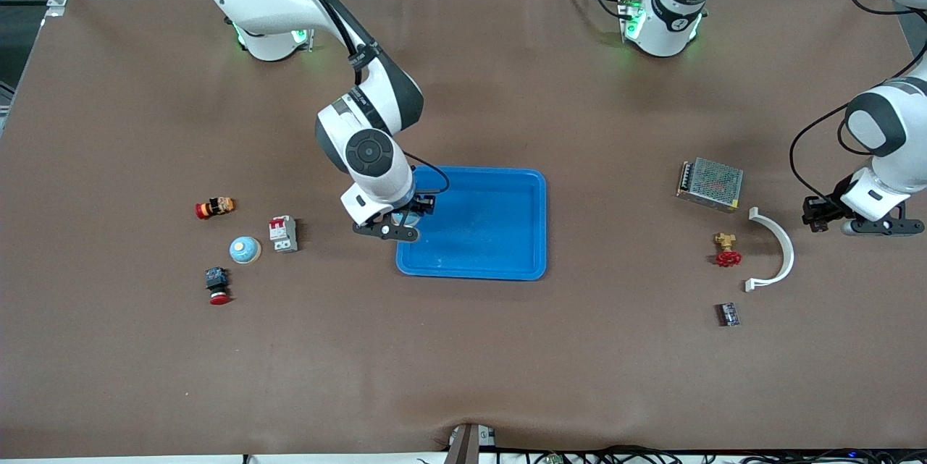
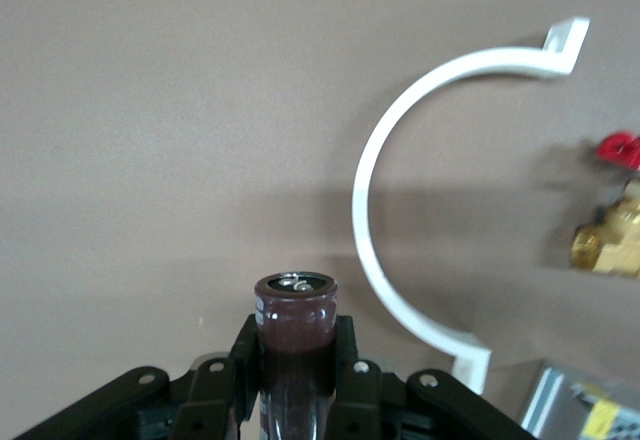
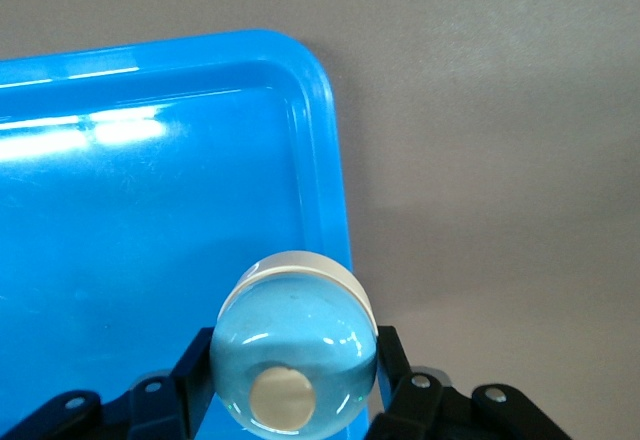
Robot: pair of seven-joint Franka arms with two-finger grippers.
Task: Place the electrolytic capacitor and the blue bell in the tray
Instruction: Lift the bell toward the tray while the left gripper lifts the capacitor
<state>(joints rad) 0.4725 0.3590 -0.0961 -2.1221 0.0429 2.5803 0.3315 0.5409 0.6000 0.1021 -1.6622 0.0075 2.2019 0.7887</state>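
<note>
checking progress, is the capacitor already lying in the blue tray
No, the left gripper is shut on the capacitor over bare table beside the white curved bracket, not in the tray.

The front view looks down from high across the tabletop [image 1: 463,348], facing both arm bases along its upper edge, and takes in the whole brown surface from well back. The left wrist view sits close above the left hand [image 2: 296,360], looking down past it onto the tabletop and the white curved bracket [image 2: 400,170], which the front view also shows [image 1: 778,247], along with the red-handled brass valve [image 2: 612,230]. The right wrist view hangs close over the right hand [image 3: 295,380], looking down at a corner of the blue tray [image 3: 325,140], shared with the front view [image 1: 500,225].
</note>
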